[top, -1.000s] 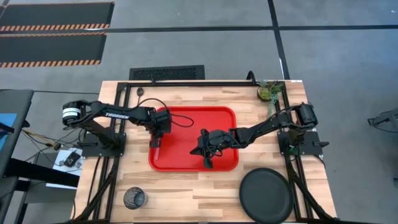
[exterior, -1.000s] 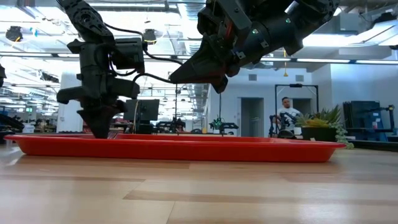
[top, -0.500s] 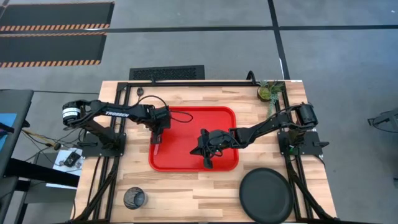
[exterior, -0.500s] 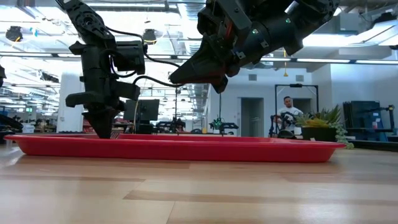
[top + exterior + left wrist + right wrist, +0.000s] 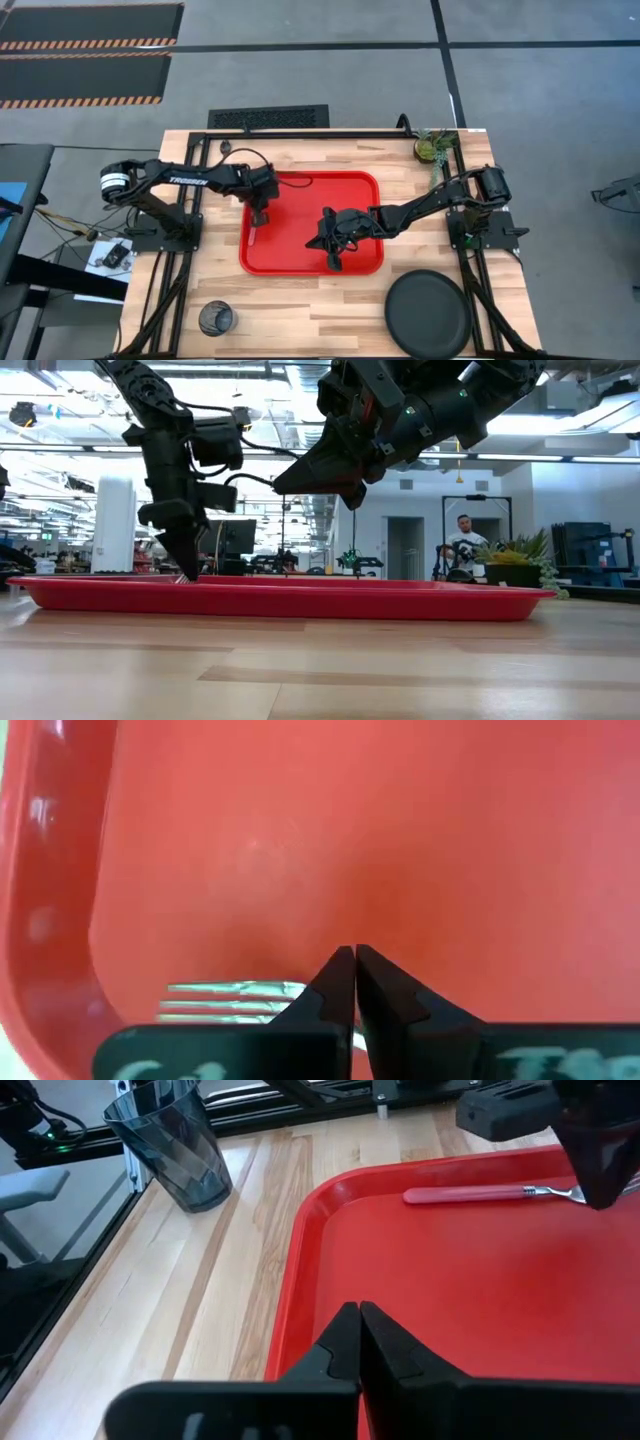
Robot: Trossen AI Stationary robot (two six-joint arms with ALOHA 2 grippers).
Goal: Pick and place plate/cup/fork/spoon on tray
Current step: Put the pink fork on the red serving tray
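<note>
Fork [image 5: 500, 1194] lies released on tray [image 5: 355, 262]; left gripper [image 5: 260, 213], fingers pressed together, has apparently lifted away.

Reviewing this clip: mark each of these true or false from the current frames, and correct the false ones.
1. The fork lies inside the red tray. True.
2. The black plate is already on the tray. False: it sits on the table near the front right corner, off the tray.
3. The cup stands on the table, outside the tray. True.
4. The left gripper is holding the fork. False: its fingers are shut with nothing between them; the fork's tines lie beside it on the tray.
5. The right gripper is wide open over the plate. False: it is shut, above the tray.
</note>
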